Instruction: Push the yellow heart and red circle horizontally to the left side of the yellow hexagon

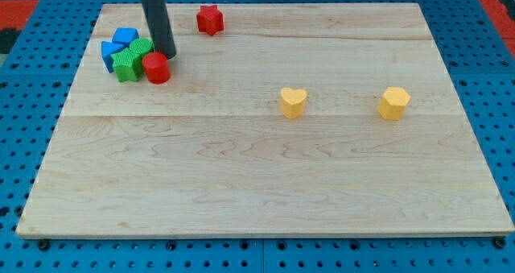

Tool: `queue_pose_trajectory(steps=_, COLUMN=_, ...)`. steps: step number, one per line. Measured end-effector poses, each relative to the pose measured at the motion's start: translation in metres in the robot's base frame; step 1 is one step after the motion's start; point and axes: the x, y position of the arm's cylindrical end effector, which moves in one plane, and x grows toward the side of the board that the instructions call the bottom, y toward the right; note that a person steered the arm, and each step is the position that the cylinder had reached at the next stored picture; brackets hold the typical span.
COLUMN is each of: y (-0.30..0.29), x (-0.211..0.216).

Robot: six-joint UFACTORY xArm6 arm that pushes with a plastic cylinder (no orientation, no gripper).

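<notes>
The yellow heart [293,101] lies right of the board's middle. The yellow hexagon [393,103] lies further to the view's right, level with the heart. The red circle [156,68] sits at the upper left, touching a cluster of green and blue blocks. My tip [167,55] stands just above and to the right of the red circle, touching or nearly touching it. The dark rod rises from the tip to the view's top edge.
A green block [125,65] and another green block [142,48] sit left of the red circle, with blue blocks [117,45] behind them. A red star-like block [210,19] lies near the top edge. The wooden board [265,192] rests on a blue pegboard.
</notes>
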Motion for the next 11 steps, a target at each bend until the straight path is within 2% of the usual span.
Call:
queue_pose_trajectory(steps=2, y=-0.006, x=0.047)
queue_pose_trajectory(steps=3, y=-0.022, x=0.041)
queue_pose_trajectory(steps=5, y=-0.021, x=0.080)
queue_pose_trajectory(steps=6, y=-0.055, x=0.081)
queue_pose_trajectory(steps=7, y=-0.065, x=0.110)
queue_pose_trajectory(steps=9, y=0.025, x=0.106)
queue_pose_trajectory(steps=10, y=-0.014, x=0.126)
queue_pose_trajectory(steps=11, y=0.004, x=0.117)
